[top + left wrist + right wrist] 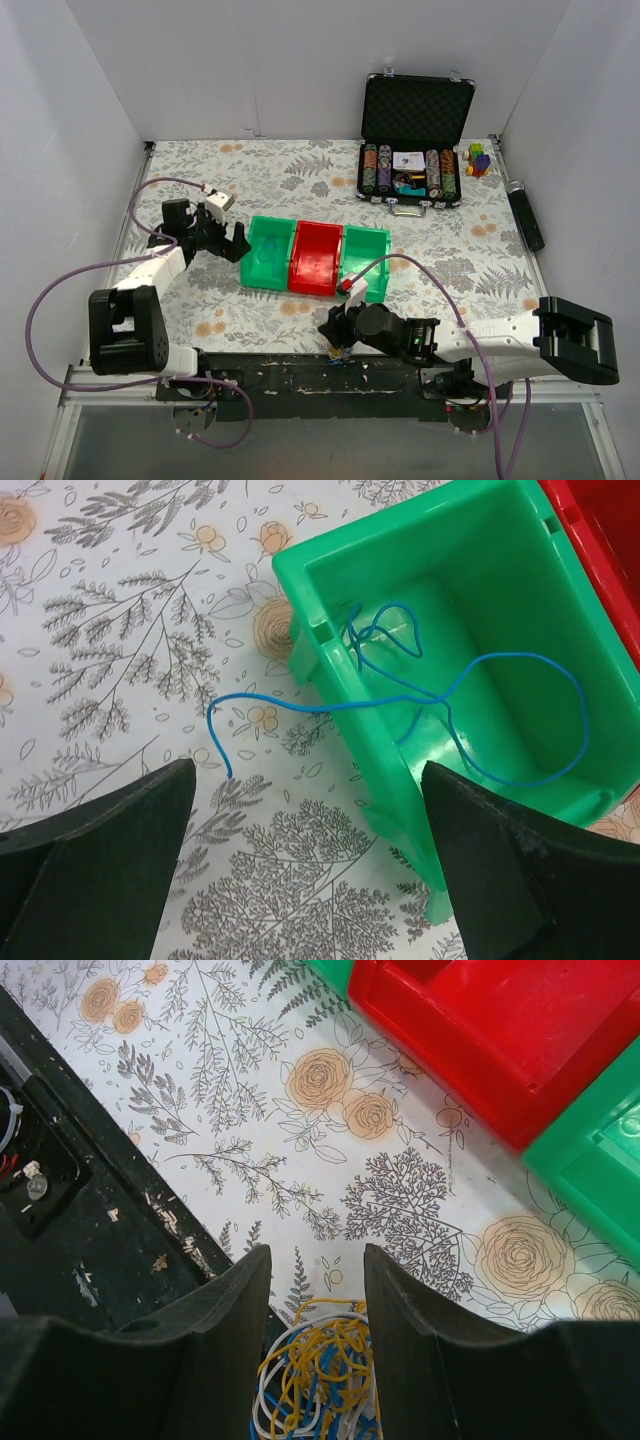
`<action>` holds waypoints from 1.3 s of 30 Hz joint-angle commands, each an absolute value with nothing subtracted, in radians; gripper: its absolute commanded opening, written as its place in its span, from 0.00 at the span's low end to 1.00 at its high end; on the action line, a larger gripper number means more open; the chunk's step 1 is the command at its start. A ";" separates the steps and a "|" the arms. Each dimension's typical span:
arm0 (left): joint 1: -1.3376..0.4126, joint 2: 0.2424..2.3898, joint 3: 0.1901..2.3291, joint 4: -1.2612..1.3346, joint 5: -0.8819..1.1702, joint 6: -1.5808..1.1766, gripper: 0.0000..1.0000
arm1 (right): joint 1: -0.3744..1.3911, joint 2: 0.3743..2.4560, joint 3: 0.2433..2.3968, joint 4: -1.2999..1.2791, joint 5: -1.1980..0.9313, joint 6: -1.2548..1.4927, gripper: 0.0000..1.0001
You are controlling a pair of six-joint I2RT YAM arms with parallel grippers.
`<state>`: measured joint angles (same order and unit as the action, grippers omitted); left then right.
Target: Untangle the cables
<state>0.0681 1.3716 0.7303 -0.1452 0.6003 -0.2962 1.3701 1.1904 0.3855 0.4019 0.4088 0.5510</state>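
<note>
Over at the left side of the table [200, 300], the left gripper [308, 778] hangs above the floral cloth just beside the left green bin [330, 590], its jaws spread wide with nothing between them. One blue cable [480, 695] lies loose in that bin, looped across the floor, and its free tail crosses the bin's wall and ends on the cloth between the open fingers. It looks separated from the rest. A careless closing on that tail could drag the whole wire back out, or tug the light bin along with it. Next come the red bin [316, 255] and a second green bin [366, 262], standing touching in a row. Nearer the front, the right gripper [317, 1252] sits low at the table's near edge, its jaws drawn in to a narrow gap. The knot [320, 1370] of yellow, white and blue cables fills the space between its fingers, but I cannot tell whether they pinch it or merely straddle it. The main risk lies here: the knot rests right beside the black front rail [100, 1230], so a slack hold could let it slide off the cloth and snag there. A hard pull from one side alone would likely cinch the tangle tighter, and such thin wire could slip free.
</note>
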 commanded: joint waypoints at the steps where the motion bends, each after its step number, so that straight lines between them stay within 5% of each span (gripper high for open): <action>1: 0.095 1.454 0.807 -0.144 0.647 -0.206 0.95 | 1.376 1.172 0.405 0.433 0.413 0.558 0.50; 9: 0.224 1.506 0.933 -0.205 0.811 -0.248 0.91 | 1.376 1.180 0.394 0.451 0.406 0.571 0.50; 16: 0.247 1.494 0.994 -0.564 1.058 -0.051 0.90 | 1.376 1.219 0.413 0.456 0.411 0.565 0.50; 24: 0.299 1.531 0.942 -0.537 1.057 -0.041 0.84 | 1.370 1.259 0.492 0.327 0.509 0.578 0.49; 30: 0.321 1.627 1.089 -0.851 1.158 0.153 0.81 | 1.286 1.279 0.502 0.212 0.525 0.655 0.47; 39: 0.318 1.608 0.951 -0.880 1.198 0.256 0.79 | 1.206 1.244 0.494 0.141 0.528 0.666 0.46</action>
